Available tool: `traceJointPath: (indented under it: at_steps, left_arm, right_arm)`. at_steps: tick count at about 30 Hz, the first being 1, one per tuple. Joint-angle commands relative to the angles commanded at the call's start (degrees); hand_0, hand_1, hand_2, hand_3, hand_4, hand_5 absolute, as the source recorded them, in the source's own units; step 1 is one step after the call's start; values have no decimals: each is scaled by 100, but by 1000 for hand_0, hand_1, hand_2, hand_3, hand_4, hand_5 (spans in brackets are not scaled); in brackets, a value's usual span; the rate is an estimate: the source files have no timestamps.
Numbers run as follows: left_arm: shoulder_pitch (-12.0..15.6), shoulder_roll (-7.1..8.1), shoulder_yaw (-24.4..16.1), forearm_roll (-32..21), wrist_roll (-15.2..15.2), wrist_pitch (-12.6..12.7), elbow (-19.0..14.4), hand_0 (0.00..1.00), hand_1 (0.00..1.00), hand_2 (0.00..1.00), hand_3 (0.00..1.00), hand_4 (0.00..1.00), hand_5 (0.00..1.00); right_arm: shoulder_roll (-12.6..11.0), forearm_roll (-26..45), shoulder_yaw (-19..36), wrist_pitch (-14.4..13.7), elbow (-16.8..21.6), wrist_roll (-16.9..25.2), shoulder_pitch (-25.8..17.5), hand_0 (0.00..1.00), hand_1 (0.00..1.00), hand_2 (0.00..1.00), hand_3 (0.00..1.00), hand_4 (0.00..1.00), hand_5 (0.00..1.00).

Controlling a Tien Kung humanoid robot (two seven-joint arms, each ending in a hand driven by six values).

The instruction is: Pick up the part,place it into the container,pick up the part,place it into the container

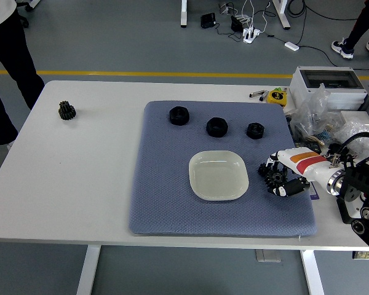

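Observation:
My right hand [281, 180] comes in from the right edge over the blue mat [166, 184], just right of the pale square dish [218, 176]. Its fingers are curled around a black gear [274, 179], held slightly above the mat. A second small gear can still be seen just left of the held gear. Three black round parts lie along the far side of the mat: one [179, 115] at the left, one [216, 127] in the middle, one [254, 130] at the right. Nothing is in the dish. My left arm is out of view.
Another black gear [66, 110] lies on the bare white table at the far left. A grey box [327, 86], plastic bags [323, 120] and small tools crowd the right side. A person in dark trousers [9, 67] stands at the far left corner.

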Motion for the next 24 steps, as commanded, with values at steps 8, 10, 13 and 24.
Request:
traceJointPath:
  at_steps: [8,10,13,24]
  left_arm:
    - [22,13,-35,45,15,-1,2,653,651,620,557,597,498]
    - [27,19,-23,36,15,2,-1,653,651,620,557,597,498]
    - [29,21,-21,46,24,7,-5,653,652,623,557,597,498]
    - [-12,38,7,39,34,7,-28,654,653,622,557,597,498]
  right_arm:
    - [71,-34,-401,47,530,-61,486,335,410,466,472,523,2]
    - [115,37,-626,57,597,-57,709,335,410,466,472,523,2]
    - [239,243,-997,-109,501,38,1041,358,409,464,476,556,2]
    - [1005,637,-2269,-851,-944,332,1886,422,425,474,486,598,2]
